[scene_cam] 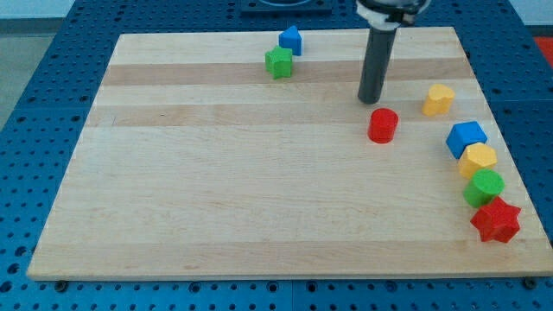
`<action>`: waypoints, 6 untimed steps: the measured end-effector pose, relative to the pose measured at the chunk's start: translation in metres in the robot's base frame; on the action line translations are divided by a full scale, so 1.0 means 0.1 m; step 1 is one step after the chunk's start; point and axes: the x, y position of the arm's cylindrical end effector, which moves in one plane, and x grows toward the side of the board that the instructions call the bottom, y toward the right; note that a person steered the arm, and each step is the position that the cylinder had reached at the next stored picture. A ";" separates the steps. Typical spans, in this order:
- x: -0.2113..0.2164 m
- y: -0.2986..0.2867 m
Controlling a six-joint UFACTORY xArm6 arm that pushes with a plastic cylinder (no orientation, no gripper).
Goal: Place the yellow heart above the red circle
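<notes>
In the camera view, a pale wooden board lies on a blue pegboard table, and the dark rod comes down from the view's top, standing upright. There is no pincer on this arm to be released or clenched — only the rod, and my tip rests on the board, touching no block.

Just below my tip and a little to the view's right sits the red circle, near but apart from it. The yellow heart lies to the view's right of my tip, at about the same height in the picture, and so up and to the right of the red circle, with bare wood between the two.

Farther to the view's right and lower than my tip, four blocks run down along the board's right edge, each touching or almost touching the next: a blue block, a yellow block, a green circle and a red star.

Well to the view's left of my tip and higher up, near the board's top edge, a blue block and a green block sit close together — their shapes are hard to make out.
</notes>
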 end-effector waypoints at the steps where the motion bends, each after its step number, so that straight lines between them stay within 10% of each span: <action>1: -0.34 0.76; 3: 0.12 1.49; 6: 0.66 0.43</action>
